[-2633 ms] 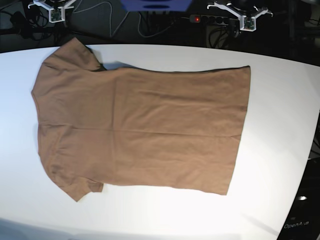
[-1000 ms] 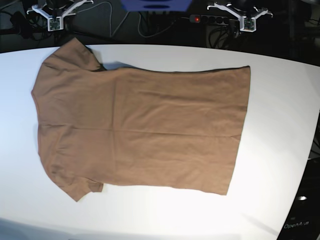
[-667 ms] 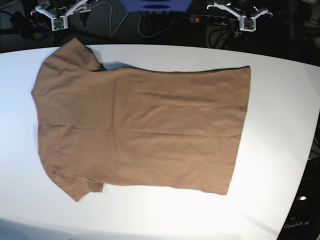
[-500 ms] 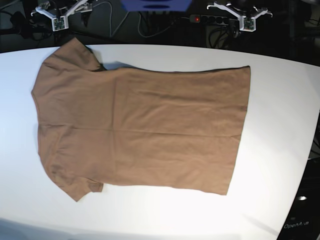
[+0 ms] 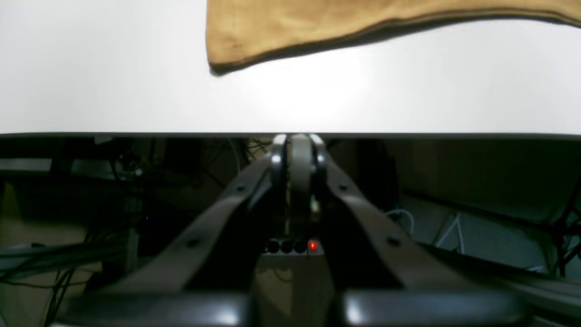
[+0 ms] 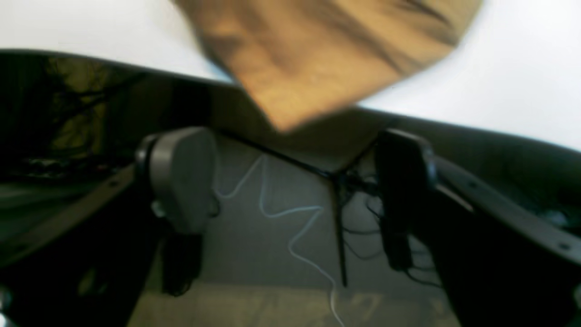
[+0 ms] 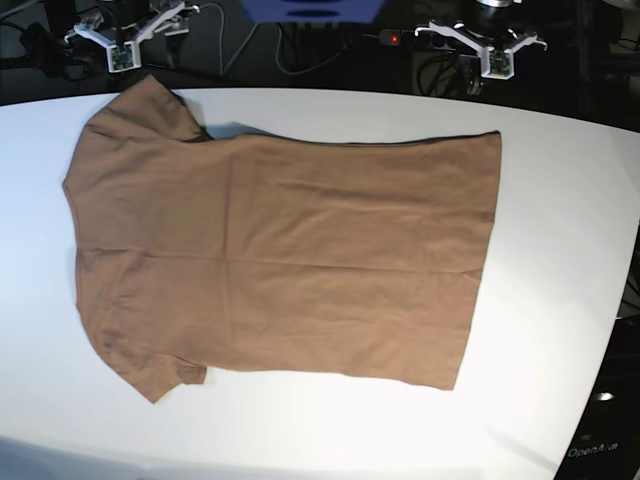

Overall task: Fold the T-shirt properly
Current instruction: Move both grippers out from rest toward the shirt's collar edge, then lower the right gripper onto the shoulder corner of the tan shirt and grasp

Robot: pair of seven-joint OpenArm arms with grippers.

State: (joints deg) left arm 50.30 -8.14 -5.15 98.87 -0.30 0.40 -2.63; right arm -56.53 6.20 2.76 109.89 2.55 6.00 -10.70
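While my right tool [image 6: 290,190] gapes wide and empty near the T-shirt [image 7: 280,260], my left tool [image 5: 297,150] sits closed, holding nothing.

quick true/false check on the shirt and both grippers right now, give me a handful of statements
1. The T-shirt lies spread flat on the white table. True.
2. The right gripper is clamped on a sleeve. False: its jaws stand wide apart off the table edge, with nothing between them.
3. The left gripper is shut and empty. True.
4. The T-shirt is already folded in half. False: both sleeves and the full body lie open, unfolded.
5. A sleeve tip reaches the far table edge near the right gripper. True.
6. The left gripper rests on the hem. False: it sits past the table edge, apart from the fabric.
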